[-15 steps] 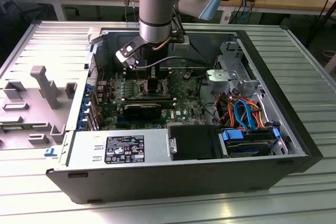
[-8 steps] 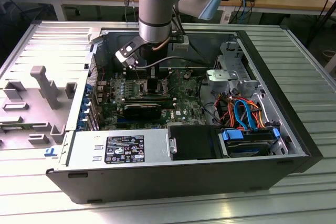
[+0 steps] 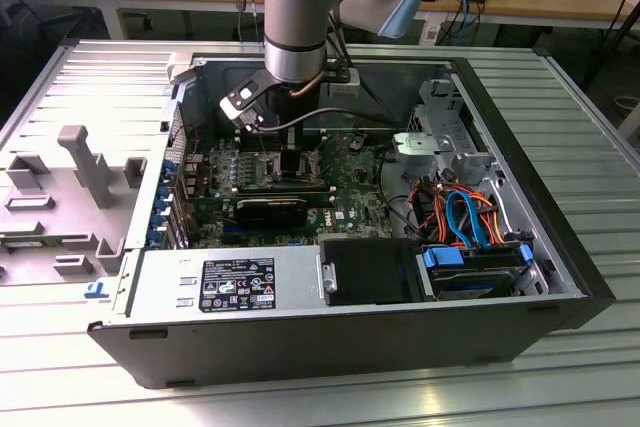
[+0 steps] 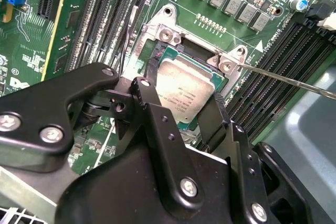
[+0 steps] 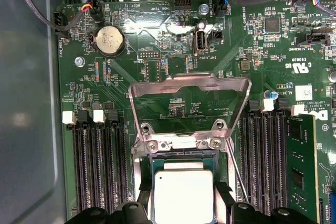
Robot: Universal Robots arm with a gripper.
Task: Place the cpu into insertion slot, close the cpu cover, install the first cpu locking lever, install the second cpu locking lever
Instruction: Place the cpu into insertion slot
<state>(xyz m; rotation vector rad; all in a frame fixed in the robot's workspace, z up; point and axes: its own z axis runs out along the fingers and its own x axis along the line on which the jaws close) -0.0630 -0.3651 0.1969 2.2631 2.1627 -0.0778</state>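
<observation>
The cpu (image 5: 182, 192), a small square chip with a dull silver top, lies in the insertion slot (image 5: 178, 157) on the green motherboard (image 5: 131, 61). My gripper (image 5: 182, 205) is over it, one black finger against each of two opposite chip edges. In the second wrist view the cpu (image 4: 184, 85) sits between the fingers (image 4: 152, 98) of the gripper (image 4: 184, 90), inside the slot's silvery rim (image 4: 167, 35). The cpu cover (image 5: 189, 83) stands swung open beyond the slot. A thin wire lever (image 4: 294, 80) sticks out sideways. In the exterior view the gripper (image 3: 290, 152) reaches down into the open computer case.
Long black memory slots (image 5: 94, 171) flank the socket on both sides, one holding a memory module (image 5: 300, 166). A coin battery (image 5: 109, 40) and cables lie beyond the cover. The case's power supply (image 3: 230, 287), drive bay (image 3: 470, 267) and metal walls surround the board.
</observation>
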